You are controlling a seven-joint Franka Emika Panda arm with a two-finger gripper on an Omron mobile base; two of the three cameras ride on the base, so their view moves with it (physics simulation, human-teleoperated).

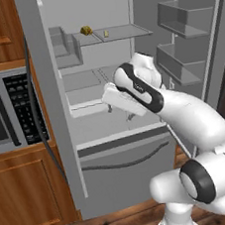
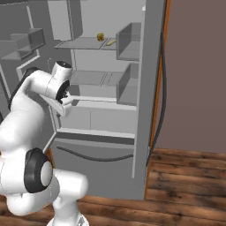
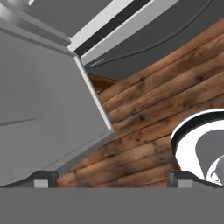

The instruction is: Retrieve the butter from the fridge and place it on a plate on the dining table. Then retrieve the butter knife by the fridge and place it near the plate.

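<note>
Microwave [image 1: 7,115]: at the far left of the left base view, set into wooden cabinets just beside the fridge.
Fridge [image 1: 63,140]: both upper doors stand open, bottom drawer [image 1: 126,165] closed.
Butter [image 1: 106,33]: small yellowish stick on the upper shelf [image 1: 119,32] — also in the right base view [image 2: 110,42], near a small round yellow item [image 1: 85,31].
Claw [image 3: 109,179]: the two dark tips sit far apart — wide, holding nothing, pointing at the wooden floor [image 3: 166,87] and the fridge's lower edge.
Arm: bent in front of the open fridge, well below the butter.
</note>
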